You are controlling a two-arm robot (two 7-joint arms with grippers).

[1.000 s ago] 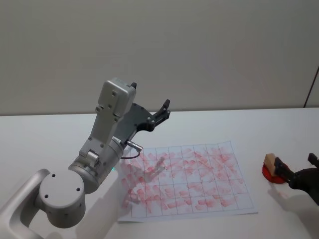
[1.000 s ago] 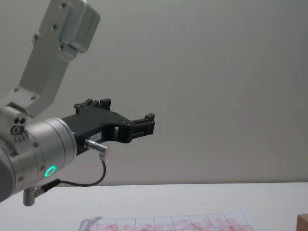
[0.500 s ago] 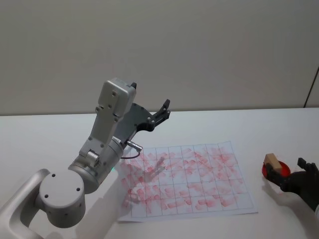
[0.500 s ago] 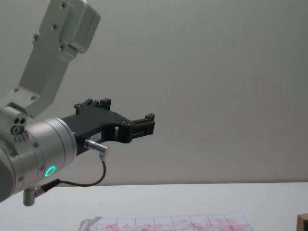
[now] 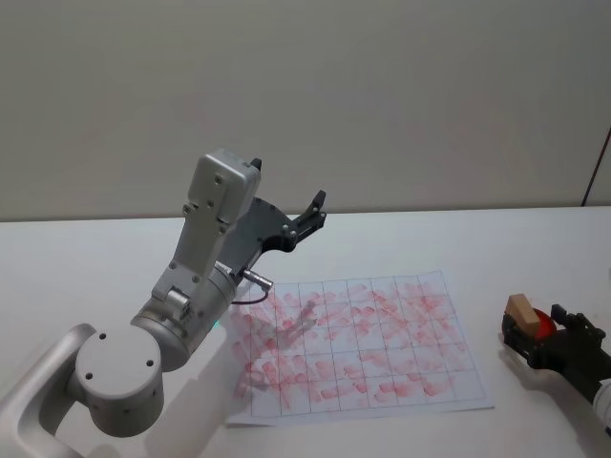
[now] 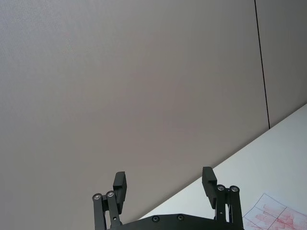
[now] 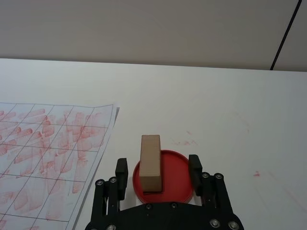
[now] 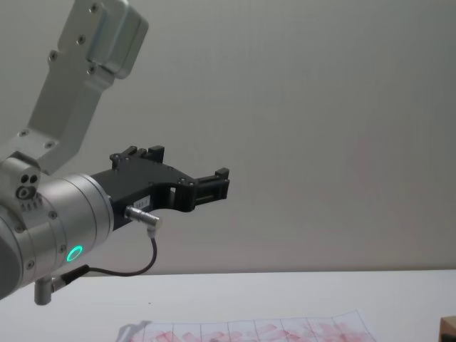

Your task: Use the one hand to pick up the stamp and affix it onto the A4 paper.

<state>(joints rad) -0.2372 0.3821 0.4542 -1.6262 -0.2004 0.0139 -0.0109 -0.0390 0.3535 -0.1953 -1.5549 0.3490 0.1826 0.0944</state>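
My right jaws sit low at 4 o'clock in the head view, open, one finger on each side of the stamp and neither touching it. The stamp stands upright on a round red ink pad, just off the paper's 3 o'clock edge. The pad lies on the white table, close to the paper but apart from it.

The paper carries a printed grid, and nearly every cell is smeared with red stamp marks; I can read no letters in any of them. A few faint red smudges mark the table at the pad's 12 o'clock.

My left arm rises from 8 o'clock, its open jaws held in the air over the paper's far left corner and pointing at the wall. A small white label on their black body is too small to read.
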